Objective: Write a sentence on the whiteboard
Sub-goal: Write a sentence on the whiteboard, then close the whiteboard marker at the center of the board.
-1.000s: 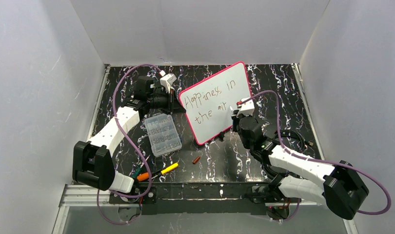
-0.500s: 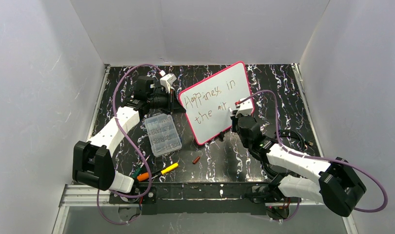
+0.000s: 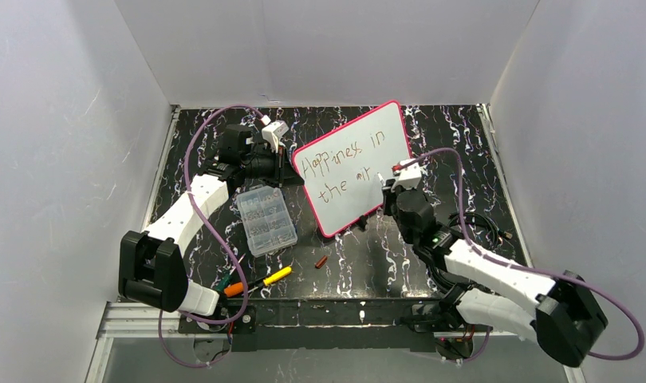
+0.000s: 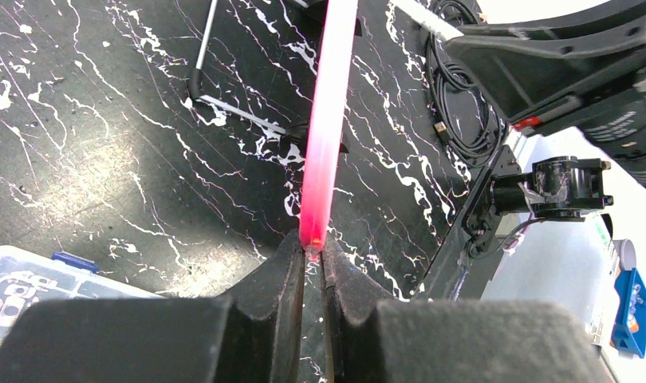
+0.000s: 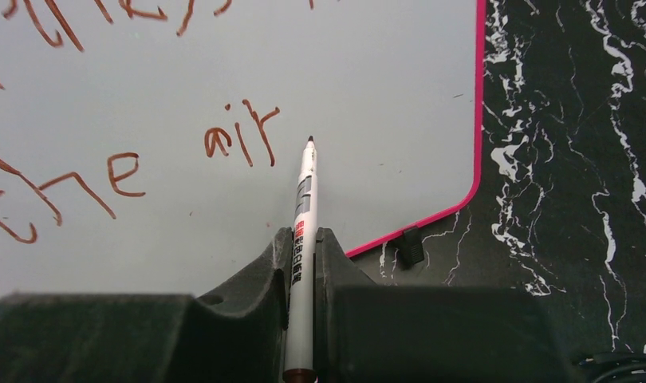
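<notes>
The whiteboard [image 3: 353, 185], white with a pink-red rim, stands tilted on its stand at the table's middle back. The sentence [image 3: 340, 155] on it reads "Happiness in the air" in brownish-red letters, in two rows. My left gripper [image 3: 292, 169] is shut on the board's left rim [image 4: 332, 120], pinching it at the fingertips [image 4: 292, 255]. My right gripper [image 5: 302, 239] is shut on a white marker [image 5: 304, 199]. The marker's dark tip sits just right of the word "air" [image 5: 242, 145], close over the board face [image 5: 368, 96]. I cannot tell whether the tip touches.
A clear organizer box [image 3: 265, 219] lies left of the board. A small red cap [image 3: 321, 262] lies in front of it. Yellow [image 3: 277, 276] and orange [image 3: 234, 289] screwdrivers rest near the front edge. Black cables [image 3: 479, 227] coil at right. White walls enclose the table.
My right arm has shifted slightly to the right with the marker, its tip now past the end of "air". The left arm and the board have not moved.
</notes>
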